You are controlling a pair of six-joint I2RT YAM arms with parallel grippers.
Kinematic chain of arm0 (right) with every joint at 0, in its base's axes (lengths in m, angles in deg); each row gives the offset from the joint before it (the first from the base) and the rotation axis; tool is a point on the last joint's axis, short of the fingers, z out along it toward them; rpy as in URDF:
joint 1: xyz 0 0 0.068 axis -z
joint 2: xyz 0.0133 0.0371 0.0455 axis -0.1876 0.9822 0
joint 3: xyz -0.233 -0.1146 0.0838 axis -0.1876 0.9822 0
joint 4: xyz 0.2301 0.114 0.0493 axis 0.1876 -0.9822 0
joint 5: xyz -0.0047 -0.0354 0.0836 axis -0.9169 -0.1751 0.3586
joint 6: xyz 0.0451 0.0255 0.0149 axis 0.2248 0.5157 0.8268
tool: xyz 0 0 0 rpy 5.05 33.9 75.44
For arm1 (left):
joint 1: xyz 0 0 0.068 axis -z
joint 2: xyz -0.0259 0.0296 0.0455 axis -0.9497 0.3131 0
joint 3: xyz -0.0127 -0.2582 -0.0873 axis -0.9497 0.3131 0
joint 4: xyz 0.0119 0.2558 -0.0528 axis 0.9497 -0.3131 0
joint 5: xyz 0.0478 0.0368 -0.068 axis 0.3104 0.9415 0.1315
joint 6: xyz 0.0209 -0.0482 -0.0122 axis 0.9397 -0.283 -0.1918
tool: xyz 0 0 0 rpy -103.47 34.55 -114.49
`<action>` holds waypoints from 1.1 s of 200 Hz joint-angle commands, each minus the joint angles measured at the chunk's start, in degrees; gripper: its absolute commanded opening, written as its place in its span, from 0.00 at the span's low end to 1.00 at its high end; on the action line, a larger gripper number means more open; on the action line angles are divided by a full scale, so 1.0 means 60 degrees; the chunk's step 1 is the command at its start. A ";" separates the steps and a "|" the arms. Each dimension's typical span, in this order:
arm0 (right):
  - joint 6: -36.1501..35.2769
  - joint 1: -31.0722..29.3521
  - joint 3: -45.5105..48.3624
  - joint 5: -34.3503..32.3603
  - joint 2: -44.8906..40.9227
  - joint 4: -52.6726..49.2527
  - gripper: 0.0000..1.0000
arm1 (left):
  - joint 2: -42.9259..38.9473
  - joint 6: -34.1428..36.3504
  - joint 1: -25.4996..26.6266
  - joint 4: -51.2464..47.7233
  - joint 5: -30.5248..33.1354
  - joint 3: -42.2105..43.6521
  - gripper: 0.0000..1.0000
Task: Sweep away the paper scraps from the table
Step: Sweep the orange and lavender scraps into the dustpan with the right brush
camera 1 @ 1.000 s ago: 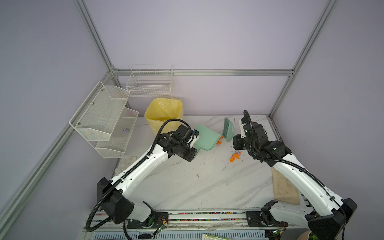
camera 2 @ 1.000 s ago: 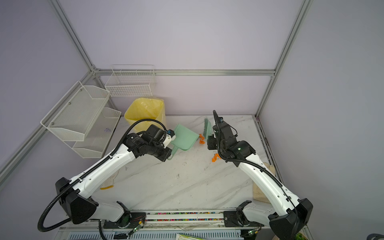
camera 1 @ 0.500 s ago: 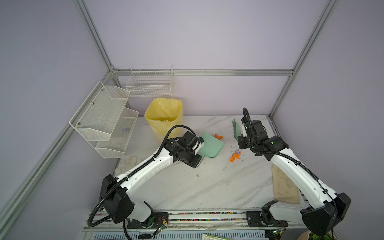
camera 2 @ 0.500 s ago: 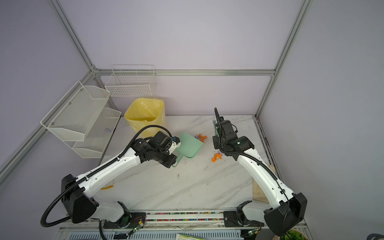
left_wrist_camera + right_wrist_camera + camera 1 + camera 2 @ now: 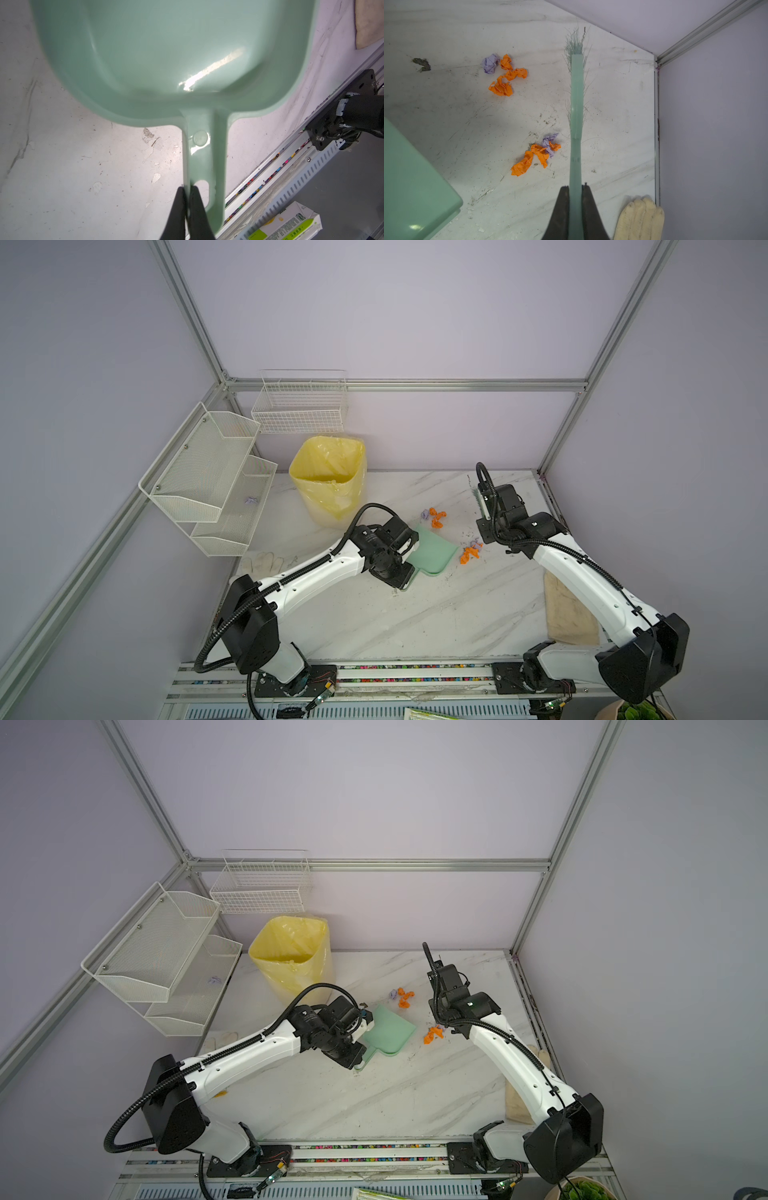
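The paper scraps lie on the table [image 5: 415, 622] in two small clusters of orange and lilac wads, a far one [image 5: 434, 517] [image 5: 404, 997] [image 5: 506, 74] and a nearer one [image 5: 470, 551] [image 5: 433, 1034] [image 5: 536, 154]. A green dustpan [image 5: 432, 551] [image 5: 388, 1029] [image 5: 166, 52] rests just in front of the far cluster and left of the nearer one, and nothing lies inside it. My left gripper [image 5: 188, 188] is shut on the rim of its handle. My right gripper [image 5: 575, 187] is shut on the handle of a pale green brush [image 5: 576, 104] [image 5: 482, 499], which stands right of the scraps, bristles pointing to the far wall.
A yellow-lined bin [image 5: 330, 485] stands at the back left of the table. White wire shelves [image 5: 208, 477] hang on the left wall, with a lilac wad [image 5: 250, 500] in the lower one. Gloves lie at the left edge [image 5: 264, 562] and right edge [image 5: 569, 614] [image 5: 639, 216].
The left arm has brought the dustpan nearer and to the right, down beside the scraps. The right arm has carried the brush to the right, away from the dustpan.
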 commanded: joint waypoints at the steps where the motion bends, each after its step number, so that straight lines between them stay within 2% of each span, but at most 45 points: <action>1: -0.0296 0.0043 0.0309 -0.0437 -0.0028 -0.0050 0.00 | -0.0157 -0.0187 0.0097 0.0151 -0.0443 0.0570 0.00; 34: -0.0501 0.0044 0.0390 -0.0505 -0.0048 -0.0047 0.00 | -0.0301 -0.0175 0.0225 0.0137 -0.0517 0.0853 0.00; 93: -0.0755 0.0051 0.0450 -0.0657 0.0555 -0.0392 0.00 | 0.0270 -0.0077 0.0800 -0.0132 -0.0533 0.0591 0.00; 151: -0.1074 0.0038 0.0560 -0.0557 0.1107 -0.0491 0.00 | 0.1109 -0.0002 0.1211 -0.0486 0.0231 0.0130 0.00; 170: -0.1110 0.0042 0.0579 -0.0723 0.1253 -0.0611 0.00 | 0.1327 0.0009 0.1241 -0.0428 0.0072 0.0056 0.00; 220: -0.1149 0.0051 0.0554 0.0143 0.1412 -0.0535 0.00 | 0.1833 0.0227 0.1259 -0.0405 -0.0261 -0.0365 0.00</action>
